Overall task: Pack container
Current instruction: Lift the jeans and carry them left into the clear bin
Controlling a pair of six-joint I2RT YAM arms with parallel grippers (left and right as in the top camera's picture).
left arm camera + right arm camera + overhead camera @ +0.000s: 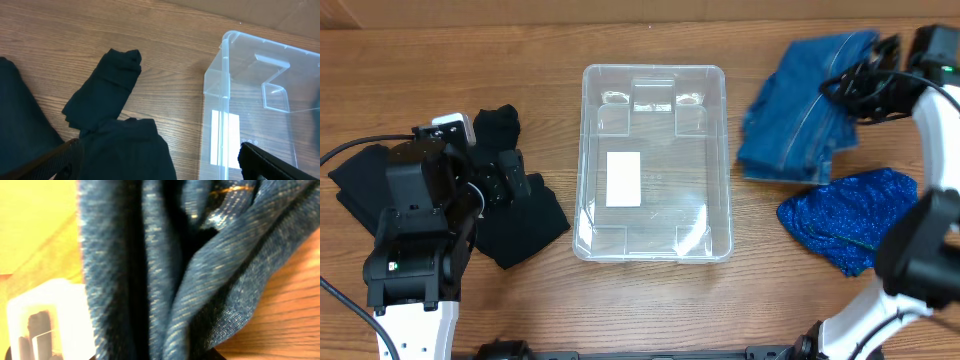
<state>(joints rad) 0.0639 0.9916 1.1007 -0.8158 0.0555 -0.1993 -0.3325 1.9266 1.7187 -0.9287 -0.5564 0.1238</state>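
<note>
The clear plastic container [586, 160] stands empty at the table's middle, with a white label on its bottom. It also shows in the left wrist view [223, 65]. My left gripper [508, 178] is open wide over a black folded garment [525, 218] left of the container; the cloth lies well below its fingers [160, 157]. My right gripper [861, 78] is at the far right and is shut on a bunched blue denim garment [792, 120]. The denim fills the right wrist view [165, 270] and hides the fingers.
A shiny blue garment [850, 215] lies at the right front. More black cloth [360, 185] lies at the far left, and a small black piece [498, 125] lies beyond the left gripper. Cables trail from both arms.
</note>
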